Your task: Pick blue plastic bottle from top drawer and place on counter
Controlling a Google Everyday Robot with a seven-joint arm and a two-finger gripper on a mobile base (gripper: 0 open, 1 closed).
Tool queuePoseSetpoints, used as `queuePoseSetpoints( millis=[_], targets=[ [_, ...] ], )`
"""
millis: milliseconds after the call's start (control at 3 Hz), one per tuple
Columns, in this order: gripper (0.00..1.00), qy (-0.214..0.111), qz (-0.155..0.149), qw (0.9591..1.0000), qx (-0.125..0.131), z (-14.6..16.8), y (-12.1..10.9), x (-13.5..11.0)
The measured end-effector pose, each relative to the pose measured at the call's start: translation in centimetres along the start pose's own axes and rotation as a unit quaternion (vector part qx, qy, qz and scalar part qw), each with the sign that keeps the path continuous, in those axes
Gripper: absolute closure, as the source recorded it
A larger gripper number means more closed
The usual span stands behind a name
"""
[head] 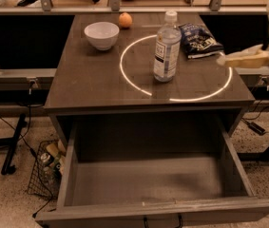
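The blue plastic bottle, clear with a white cap and a pale label, stands upright on the counter, inside the glowing white circle. My gripper is at the right edge of the view, past the counter's right side, open and empty, well clear of the bottle. One pale finger points left toward the counter. The top drawer is pulled fully out below the counter and its floor is bare.
A white bowl and an orange sit at the back left of the counter. A dark blue snack bag lies at the back right. A wire basket of clutter stands on the floor left of the drawer.
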State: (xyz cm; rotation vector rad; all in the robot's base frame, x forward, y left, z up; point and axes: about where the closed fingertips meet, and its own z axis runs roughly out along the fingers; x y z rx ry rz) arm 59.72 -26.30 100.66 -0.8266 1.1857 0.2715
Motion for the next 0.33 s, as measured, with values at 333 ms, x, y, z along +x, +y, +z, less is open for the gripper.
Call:
queuePoseSetpoints(
  millis=[333],
  targets=[
    [0.00,0.005,-0.005,1.0000,0.001,-0.38,-0.34,-0.13]
  ],
)
